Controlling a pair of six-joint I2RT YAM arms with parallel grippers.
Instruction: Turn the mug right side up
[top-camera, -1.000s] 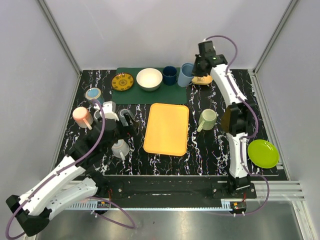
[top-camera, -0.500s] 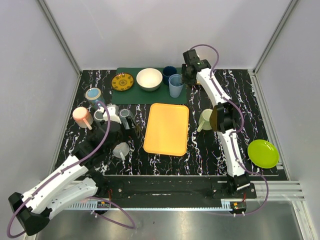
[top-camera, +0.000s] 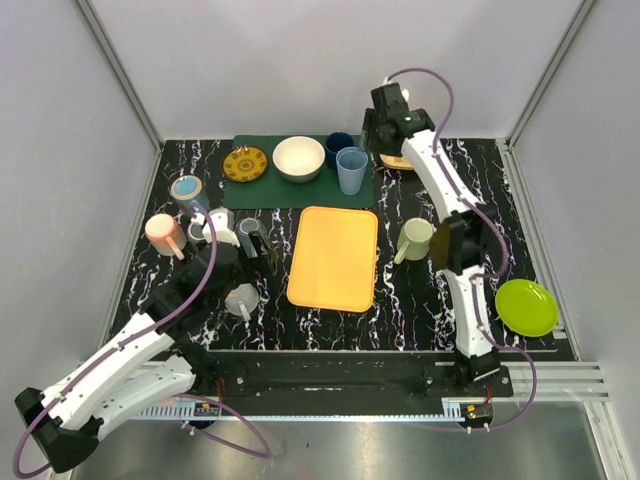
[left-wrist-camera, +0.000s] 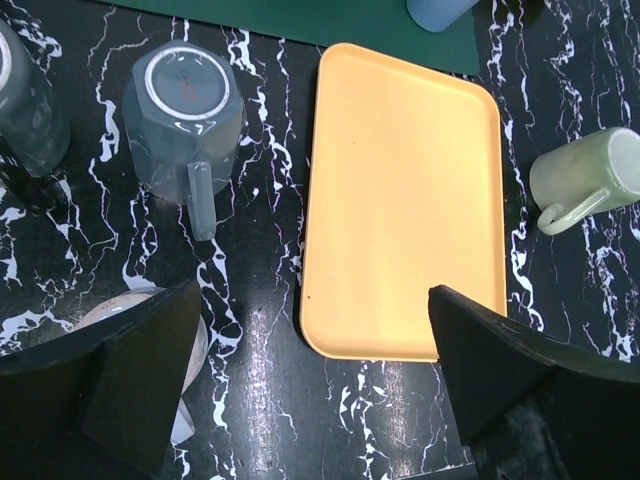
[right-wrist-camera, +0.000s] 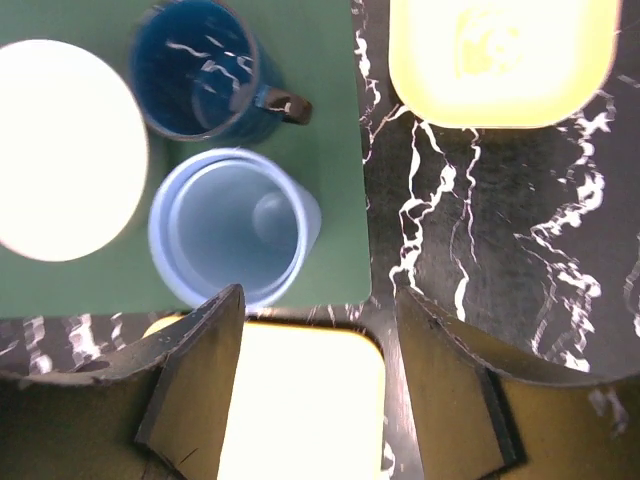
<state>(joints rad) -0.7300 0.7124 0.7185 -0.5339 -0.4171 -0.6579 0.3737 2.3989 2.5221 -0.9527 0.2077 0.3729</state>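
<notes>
At the back of the bench, the light blue mug stands upright, mouth up, on the green mat. It is just beside the dark blue mug and near the white bowl. Above it, the right tool hangs with its fingers apart, gripping nothing. On the left side, the left tool is spread wide and empty just left of the orange tray, near a grey mug sitting base-up.
</notes>
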